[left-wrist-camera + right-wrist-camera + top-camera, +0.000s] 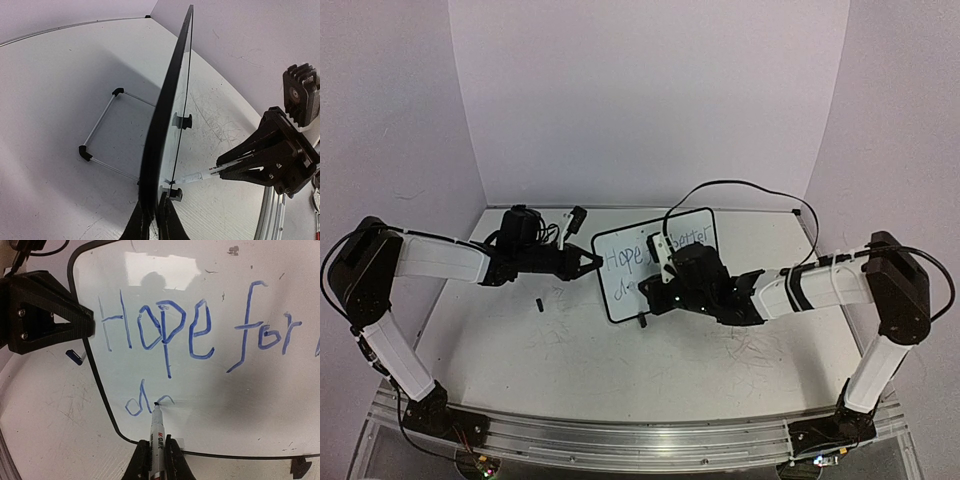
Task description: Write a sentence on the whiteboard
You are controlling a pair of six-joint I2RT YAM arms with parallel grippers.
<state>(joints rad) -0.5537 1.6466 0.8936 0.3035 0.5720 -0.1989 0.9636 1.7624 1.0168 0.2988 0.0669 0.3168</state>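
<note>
The whiteboard (618,295) stands tilted at the table's centre. Blue writing (650,250) on it reads "Hope for better"; the right wrist view shows "Hope for" (165,332) with "d" and a part-formed letter (145,399) below. My left gripper (592,262) is shut on the board's left edge, seen edge-on in the left wrist view (165,110) between its fingers (154,220). My right gripper (158,447) is shut on a white marker (158,430), its tip touching the board at the second line. It also shows from above (658,283).
A small black marker cap (536,303) lies on the table left of the board. The board's wire stand (102,135) rests on the table behind it. The table surface is scuffed with grey scribbles (750,350). White walls enclose the back and sides.
</note>
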